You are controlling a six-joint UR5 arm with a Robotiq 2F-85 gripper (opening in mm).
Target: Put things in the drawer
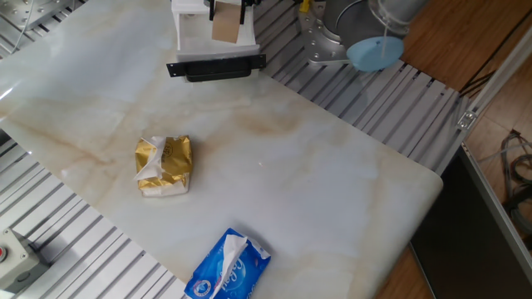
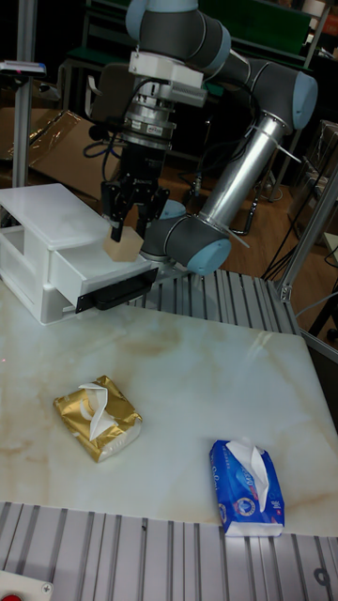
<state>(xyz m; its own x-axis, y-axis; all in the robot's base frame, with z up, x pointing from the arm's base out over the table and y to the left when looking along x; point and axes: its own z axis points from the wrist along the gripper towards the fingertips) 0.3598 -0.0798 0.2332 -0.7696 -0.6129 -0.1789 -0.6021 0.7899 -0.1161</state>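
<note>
The small tan wooden cube (image 2: 122, 248) hangs just above the pulled-out tray of the white drawer (image 2: 56, 246), held between the black fingers of my gripper (image 2: 126, 231). In the fixed view the cube (image 1: 225, 26) shows over the open tray of the drawer (image 1: 193, 41), whose black front (image 1: 216, 66) faces the table; the gripper (image 1: 226, 10) is cut off by the top edge there. The gripper is shut on the cube.
A gold foil packet (image 1: 164, 164) lies at the table's left middle and a blue-and-white tissue pack (image 1: 228, 266) near the front edge. The arm's grey base (image 1: 332, 29) stands at the back right beside the drawer. Slatted metal rails border the marble top.
</note>
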